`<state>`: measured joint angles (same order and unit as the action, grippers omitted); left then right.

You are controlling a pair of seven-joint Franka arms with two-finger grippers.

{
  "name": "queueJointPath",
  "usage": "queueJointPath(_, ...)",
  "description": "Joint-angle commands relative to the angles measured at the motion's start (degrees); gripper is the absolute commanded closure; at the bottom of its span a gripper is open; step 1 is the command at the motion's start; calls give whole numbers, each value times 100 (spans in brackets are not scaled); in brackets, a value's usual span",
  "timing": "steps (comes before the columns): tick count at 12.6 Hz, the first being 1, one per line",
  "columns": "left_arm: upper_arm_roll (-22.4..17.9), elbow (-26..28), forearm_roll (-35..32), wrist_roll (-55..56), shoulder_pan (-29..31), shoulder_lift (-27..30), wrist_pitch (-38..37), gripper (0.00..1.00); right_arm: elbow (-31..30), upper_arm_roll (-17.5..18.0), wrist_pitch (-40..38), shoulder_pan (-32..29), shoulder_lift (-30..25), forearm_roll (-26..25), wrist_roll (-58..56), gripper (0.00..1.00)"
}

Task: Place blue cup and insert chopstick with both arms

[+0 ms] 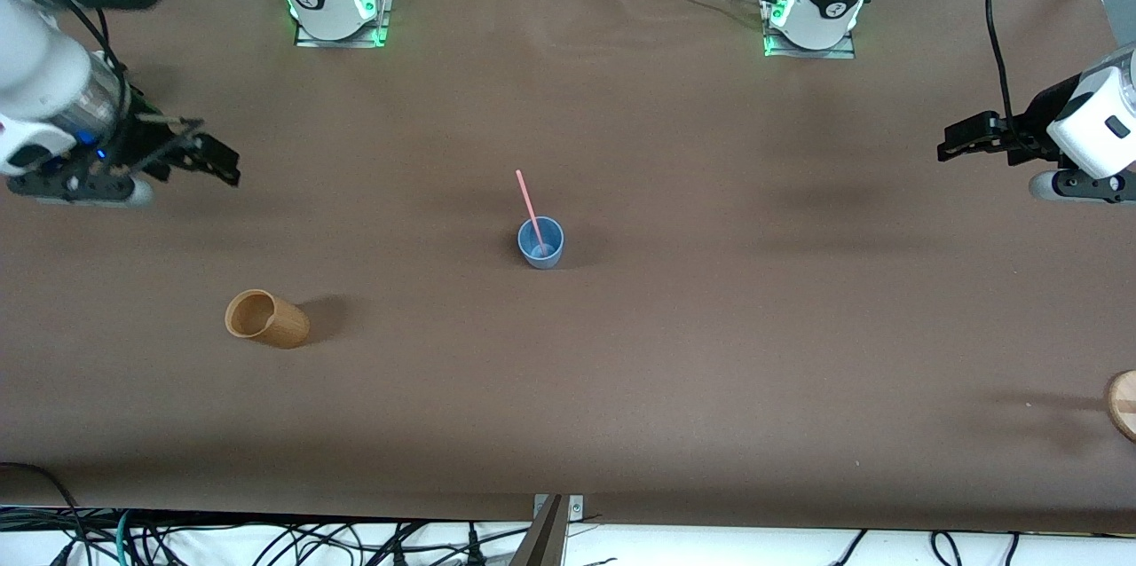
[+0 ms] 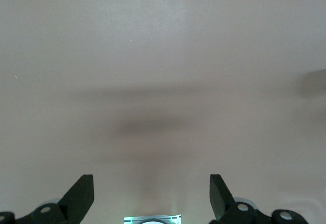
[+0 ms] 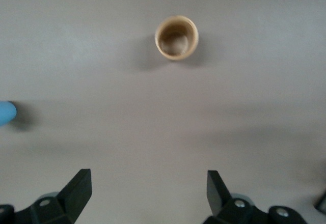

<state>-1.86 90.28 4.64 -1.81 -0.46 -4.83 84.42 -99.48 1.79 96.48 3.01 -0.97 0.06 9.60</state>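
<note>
From the front, the blue cup (image 1: 540, 243) is seen upright mid-tabletop (image 1: 710, 353) with the chopstick (image 1: 530, 204) leaning inside; no writing can be read. In the left wrist view, the left gripper (image 2: 152, 193) is shown with jaws wide and empty over bare tabletop. In the right wrist view, the right gripper (image 3: 149, 191) is likewise spread and empty, the tan cup (image 3: 176, 37) seen from above.

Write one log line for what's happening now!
chopstick in blue cup | left claw open, waiting | right claw open, moving

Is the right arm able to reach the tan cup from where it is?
Probably yes. The right gripper hangs open above bare table at its own end, and the tan cup stands upright nearby with nothing between them. The blue cup sits well clear, mid-table.
</note>
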Motion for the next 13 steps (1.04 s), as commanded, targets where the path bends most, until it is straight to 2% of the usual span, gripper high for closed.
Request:
queueJointPath(1, 10, -37, -139, -126, 11, 8, 22, 0, 261, -275, -305, 51, -70, -24, -134, 0)
queueJointPath(13, 10, -28, -130, -126, 11, 8, 22, 0, 306, -266, -226, 60, 44, -14, -125, 0)
